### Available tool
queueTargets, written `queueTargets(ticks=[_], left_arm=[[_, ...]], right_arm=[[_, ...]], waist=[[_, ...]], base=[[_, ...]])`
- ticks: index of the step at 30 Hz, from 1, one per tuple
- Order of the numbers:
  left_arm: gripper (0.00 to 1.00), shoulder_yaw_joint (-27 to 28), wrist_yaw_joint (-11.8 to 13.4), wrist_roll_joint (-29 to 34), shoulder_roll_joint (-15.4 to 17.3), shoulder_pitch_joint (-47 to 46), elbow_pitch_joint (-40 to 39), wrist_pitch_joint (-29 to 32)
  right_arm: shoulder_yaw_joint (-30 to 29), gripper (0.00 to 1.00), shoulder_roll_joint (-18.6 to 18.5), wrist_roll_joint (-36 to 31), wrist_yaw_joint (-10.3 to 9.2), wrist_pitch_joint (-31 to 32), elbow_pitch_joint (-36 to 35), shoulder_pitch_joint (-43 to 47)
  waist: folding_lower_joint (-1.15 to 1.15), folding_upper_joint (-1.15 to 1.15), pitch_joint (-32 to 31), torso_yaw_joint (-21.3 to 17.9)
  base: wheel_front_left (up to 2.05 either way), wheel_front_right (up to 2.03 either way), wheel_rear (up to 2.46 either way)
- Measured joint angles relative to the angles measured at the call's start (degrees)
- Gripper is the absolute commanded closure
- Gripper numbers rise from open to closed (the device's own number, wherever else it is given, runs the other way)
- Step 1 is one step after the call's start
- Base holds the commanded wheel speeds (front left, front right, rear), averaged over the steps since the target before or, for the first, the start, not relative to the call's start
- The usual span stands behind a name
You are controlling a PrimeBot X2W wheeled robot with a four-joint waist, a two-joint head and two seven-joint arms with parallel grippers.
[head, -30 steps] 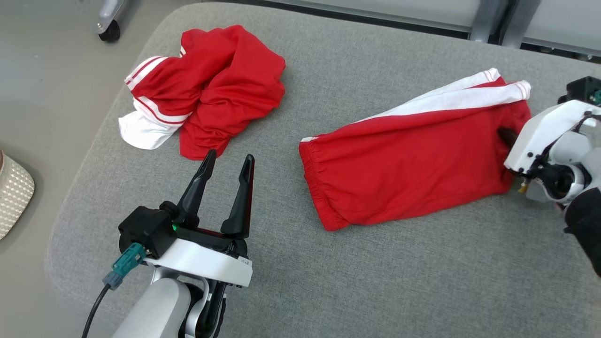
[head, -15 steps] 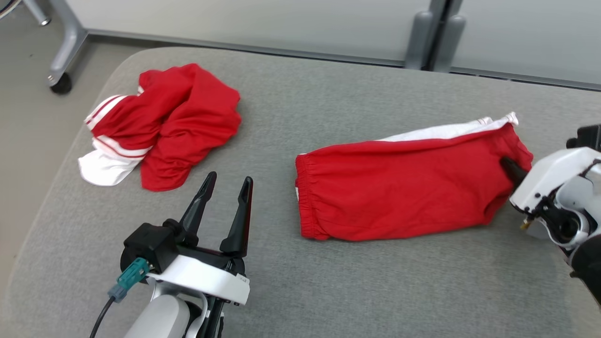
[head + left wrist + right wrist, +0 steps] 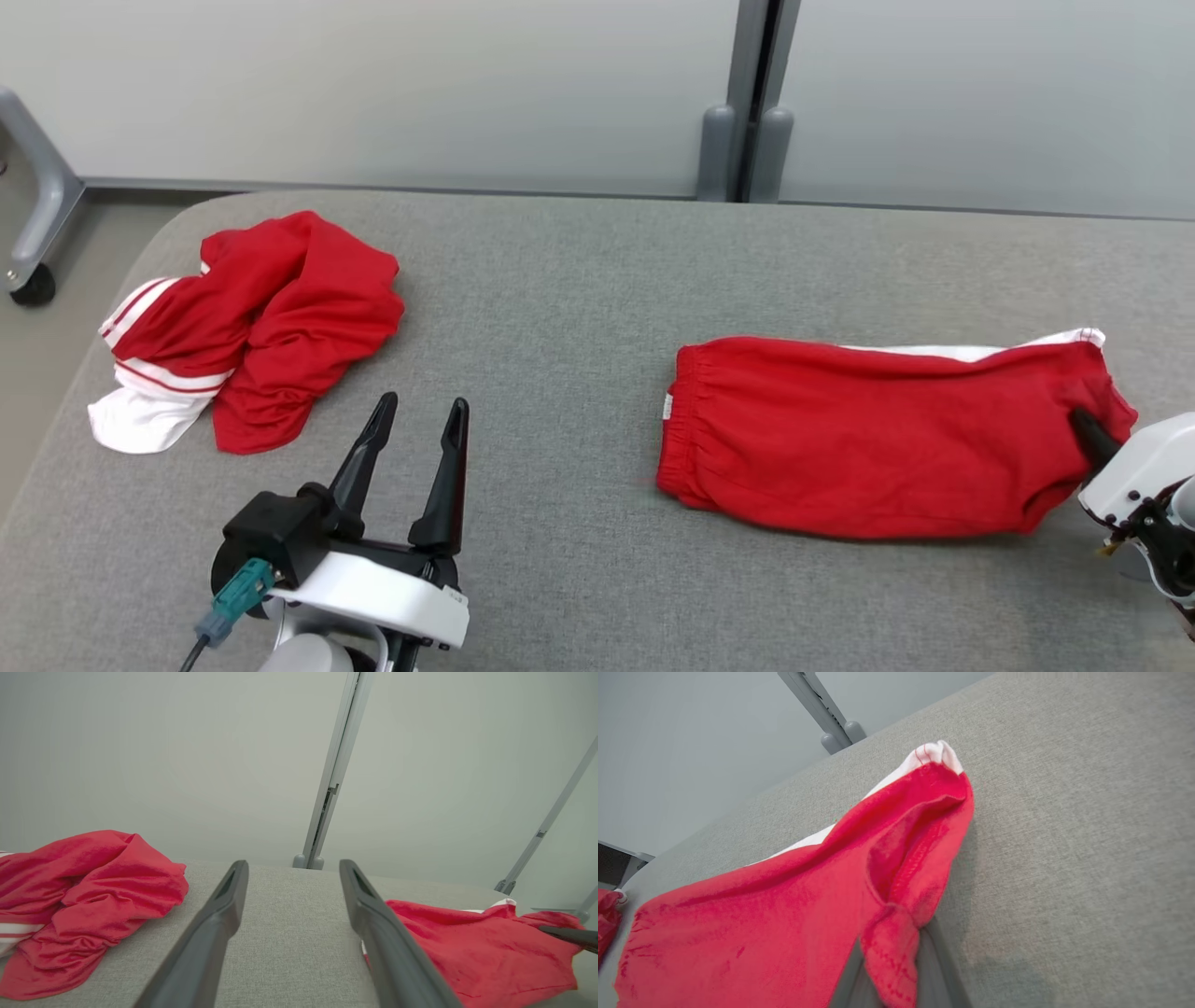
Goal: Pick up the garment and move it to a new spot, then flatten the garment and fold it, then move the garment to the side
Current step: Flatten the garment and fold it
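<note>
At far left a crumpled red garment (image 3: 252,327) lies heaped on the grey padded table (image 3: 579,280), apart from the work. Just right of it the left gripper (image 3: 423,403) hovers over bare cloth, its fingers spread and empty. Further right the folded garment (image 3: 868,439) lies lengthwise, waistband toward the middle. The head camera has tilted up over the last second, but the gap between the heap and the folded garment has also widened, so the garment itself has been dragged rightward. At the far right the right gripper (image 3: 1083,427) is pinched tight on the garment's end. That end looks slightly raised, though I cannot be sure. Folding is not done yet, and this end is still to be folded over.
</note>
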Motion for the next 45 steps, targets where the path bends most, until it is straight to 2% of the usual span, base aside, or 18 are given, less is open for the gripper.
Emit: queueTargets(ticks=[7,11,16,23,29,35,38,39,40,41,45], left_arm=[[0.0,0.36,0.46,0.23,-0.26,2.11,-0.05,0.0],[0.0,0.85,0.55,0.22,-0.35,3.08,-0.08,0.0],[0.0,0.78,0.56,0.22,-0.75,3.23,-0.15,0.0],[0.0,0.53,0.4,0.15,-1.1,3.15,0.42,0.0],[0.0,0.34,0.07,0.04,-1.48,2.98,1.42,0.0],[0.0,0.81,-0.3,-0.02,-1.6,2.68,2.02,0.0],[0.0,1.04,-0.3,-0.01,-1.69,2.44,2.21,0.0],[0.0,1.12,-0.3,0.0,-1.75,2.43,2.25,0.0],[0.0,1.19,-0.29,0.0,-1.79,2.44,2.34,0.0],[0.0,1.23,-0.29,0.01,-1.81,2.45,2.44,0.0],[0.0,1.54,-0.27,0.08,-1.77,2.58,2.52,0.0]], right_arm=[[1.37,1.0,-1.03,-1.63,0.0,-3.13,-3.42,0.98],[3.03,1.0,0.13,-3.16,0.0,-3.72,-6.14,0.16],[5.72,1.0,3.19,-4.81,0.0,-3.01,-8.0,-2.02],[10.05,1.0,8.68,-6.62,0.0,-0.45,-6.6,-5.17],[12.73,1.0,13.26,-6.14,0.0,2.16,-3.36,-5.99],[14.85,1.0,16.3,-5.73,0.0,3.82,0.67,-6.61],[15.72,0.87,17.45,-5.7,0.0,4.0,1.51,-7.07],[16.0,0.71,17.79,-5.61,0.0,4.23,1.66,-7.1],[16.28,0.42,18.08,-5.56,0.0,4.3,1.8,-7.11],[16.51,0.0,18.3,-5.54,0.0,4.3,1.88,-7.12],[16.27,0.0,18.46,-4.23,0.0,3.03,0.14,-7.26]], waist=[[0.0,0.0,-2.85,-1.37],[0.0,0.0,-3.82,-1.41],[0.0,0.0,-4.11,-0.19],[0.0,0.0,-3.62,3.11],[0.0,0.0,-3.1,6.06],[0.0,0.0,-2.64,7.85],[0.0,0.0,-2.55,7.97],[0.0,0.0,-2.61,7.91],[0.0,0.0,-2.69,7.8],[0.0,0.0,-2.81,7.64],[0.0,0.0,-3.42,6.67]], base=[[0.0,0.0,0.0],[0.0,0.0,0.0],[0.0,0.0,0.0],[0.0,0.0,0.0],[0.0,0.0,0.0],[0.0,0.0,0.0],[0.0,0.0,0.0],[0.0,0.0,0.0],[0.0,0.0,0.0],[0.0,0.0,0.0],[0.0,0.0,0.0]])
